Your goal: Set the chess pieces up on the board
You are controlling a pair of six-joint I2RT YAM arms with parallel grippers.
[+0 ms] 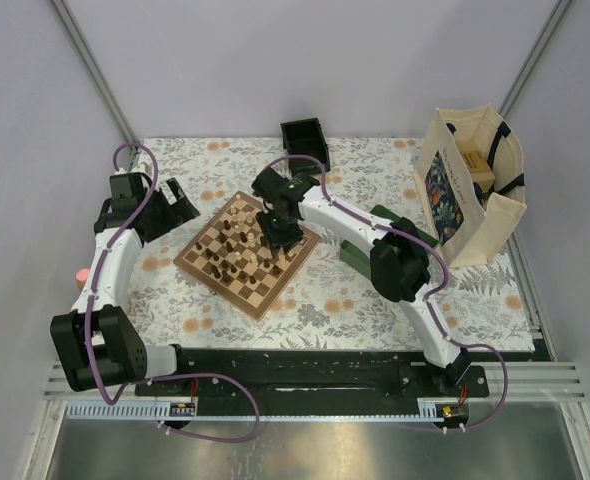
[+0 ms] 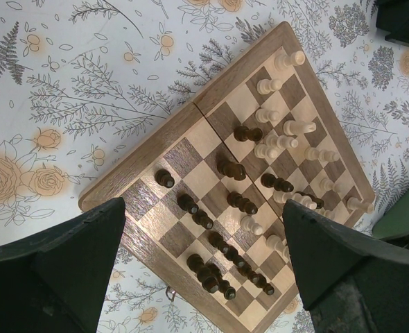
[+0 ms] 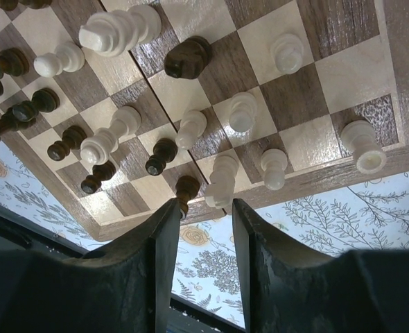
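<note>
The board (image 1: 265, 288) lies cornerwise on the table (image 1: 375, 300), and the chess pieces (image 2: 230, 168) are found on it mixed, cream among dark, not yet drawn up in ranks. The coming move is judged to turn on one cream piece (image 3: 223, 179) at the board's border. It is seen just ahead of the right gripper (image 3: 206, 208), in line with the gap, its long axis running toward that gap in the wrist view. Whether it stands quite upright cannot be told. The jaws there are narrow but not closed: patterned cloth is seen between them, and no contact with the piece can be made out. A dark piece (image 3: 186, 187) is set just beside the cream one, close against one finger, so a clean closing is judged to need care. The right arm is clearly the nearer. The left gripper (image 2: 204, 208) hangs by the board's left corner with its jaws wide and nothing in them. The table is covered with a pale floral cloth; a black box (image 1: 305, 135) is placed at its far edge and a tote bag (image 1: 470, 190) at its right, with plain pale walls behind.
</note>
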